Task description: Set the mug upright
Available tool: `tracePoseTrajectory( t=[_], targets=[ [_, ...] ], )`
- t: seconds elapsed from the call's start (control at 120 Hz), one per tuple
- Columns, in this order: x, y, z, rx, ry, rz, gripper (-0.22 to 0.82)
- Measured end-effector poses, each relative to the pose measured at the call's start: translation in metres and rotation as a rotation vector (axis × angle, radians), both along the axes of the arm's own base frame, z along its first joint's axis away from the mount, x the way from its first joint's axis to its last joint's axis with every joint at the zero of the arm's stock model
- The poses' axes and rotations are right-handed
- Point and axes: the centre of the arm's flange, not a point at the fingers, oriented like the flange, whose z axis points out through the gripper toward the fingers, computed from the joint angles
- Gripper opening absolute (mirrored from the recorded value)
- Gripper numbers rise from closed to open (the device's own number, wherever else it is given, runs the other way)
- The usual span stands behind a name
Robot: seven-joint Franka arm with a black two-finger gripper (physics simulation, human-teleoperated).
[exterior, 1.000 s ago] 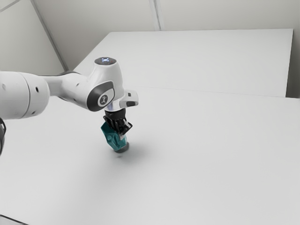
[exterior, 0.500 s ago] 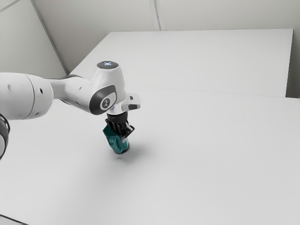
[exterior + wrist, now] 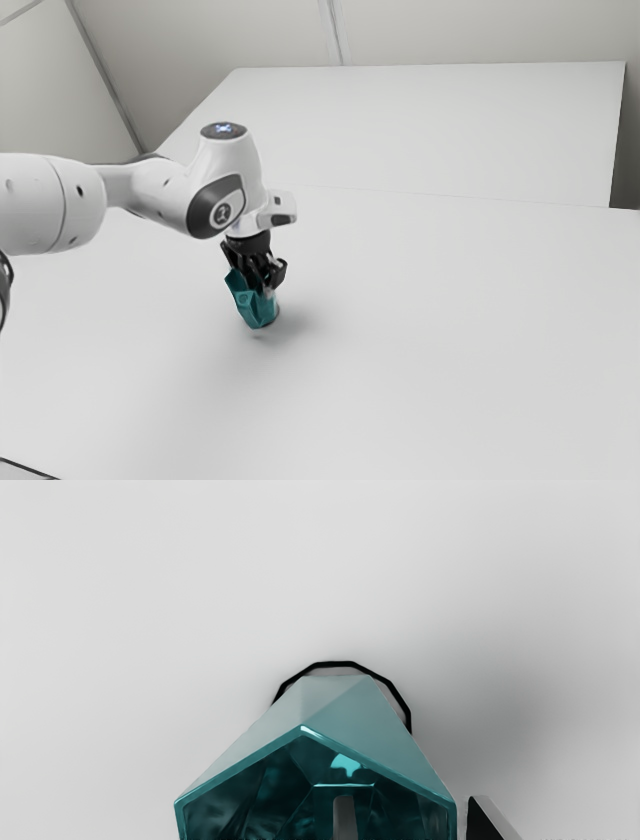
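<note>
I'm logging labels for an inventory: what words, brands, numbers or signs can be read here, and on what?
No word, brand or number can be read.
Round badge on the side of the arm: a sign, too small to read.
Blue-white mark on top of the arm: too small to read.
Mug: no text on the parts that show.
</note>
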Motion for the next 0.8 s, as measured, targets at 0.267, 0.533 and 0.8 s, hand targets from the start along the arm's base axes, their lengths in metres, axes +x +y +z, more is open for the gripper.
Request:
tracePoseTrajectory(
  t=[0.267, 0.533, 0.8],
  targets=[
    [-0.001, -0.002, 0.049, -0.015, -0.075, -0.006, 0.19],
    [0.031, -0.005, 0.144, -0.049, -0.158, 0.022, 0.28],
    [0.060, 0.032, 0.188, -0.080, -0.080, 0.128, 0.50]
  ],
)
